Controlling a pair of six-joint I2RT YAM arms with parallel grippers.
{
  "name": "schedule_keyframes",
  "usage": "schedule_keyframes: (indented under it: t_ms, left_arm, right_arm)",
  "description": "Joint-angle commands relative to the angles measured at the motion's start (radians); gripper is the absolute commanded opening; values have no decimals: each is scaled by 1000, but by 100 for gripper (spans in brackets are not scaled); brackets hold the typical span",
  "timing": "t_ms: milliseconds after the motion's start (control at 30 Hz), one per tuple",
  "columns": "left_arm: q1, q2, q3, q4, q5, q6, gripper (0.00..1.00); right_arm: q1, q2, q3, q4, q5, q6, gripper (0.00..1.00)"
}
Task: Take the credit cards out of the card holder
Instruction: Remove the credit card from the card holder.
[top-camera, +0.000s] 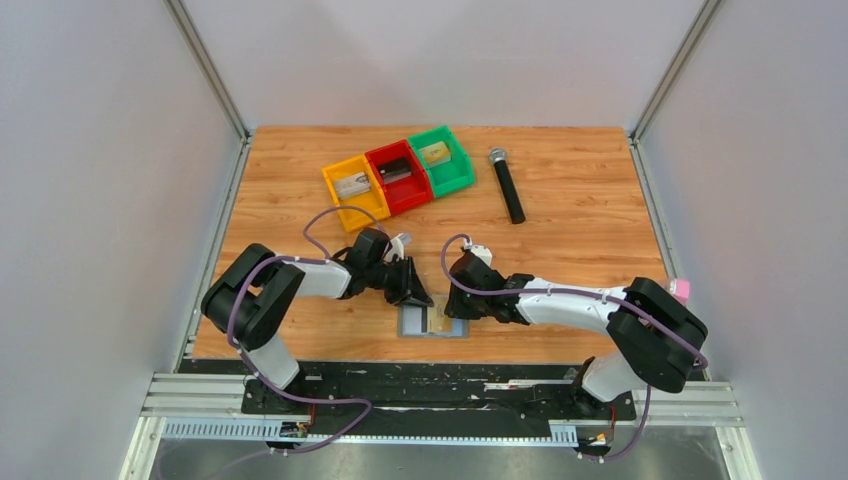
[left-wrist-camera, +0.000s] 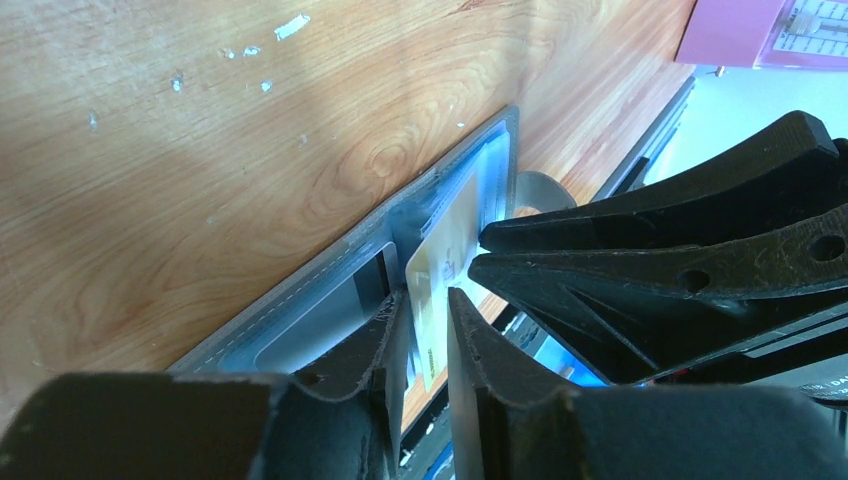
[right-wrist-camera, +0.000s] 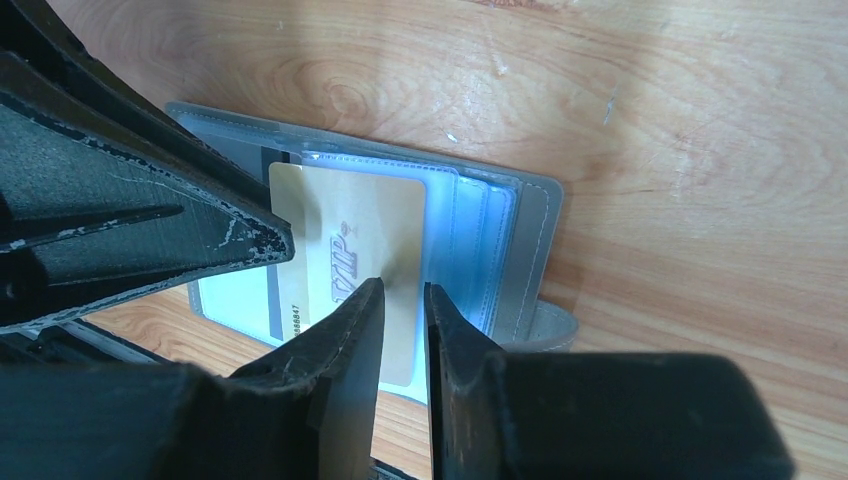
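The card holder (top-camera: 413, 325) lies open and flat near the table's front edge, between both grippers. A tan-gold credit card (right-wrist-camera: 370, 215) sticks partly out of its clear pocket. My left gripper (left-wrist-camera: 428, 312) is closing on that card's (left-wrist-camera: 445, 250) edge; its fingers (right-wrist-camera: 150, 210) reach the card's left side in the right wrist view. My right gripper (right-wrist-camera: 402, 290) is nearly closed, empty, with its tips down on the card and the holder (right-wrist-camera: 525, 240). A pale card with a dark stripe (right-wrist-camera: 240, 300) lies under the gold one.
Yellow (top-camera: 352, 190), red (top-camera: 398, 177) and green (top-camera: 440, 160) bins stand in a row at the back, each with something in it. A black microphone (top-camera: 507, 186) lies to their right. The table's front edge and metal rail run just in front of the holder.
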Motion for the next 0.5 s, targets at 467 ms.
schedule_keyframes:
  t_ms: [467]
  left_arm:
    - [-2, -56, 19, -36, 27, 14, 0]
  right_arm:
    - [-23, 10, -27, 7, -15, 10, 23]
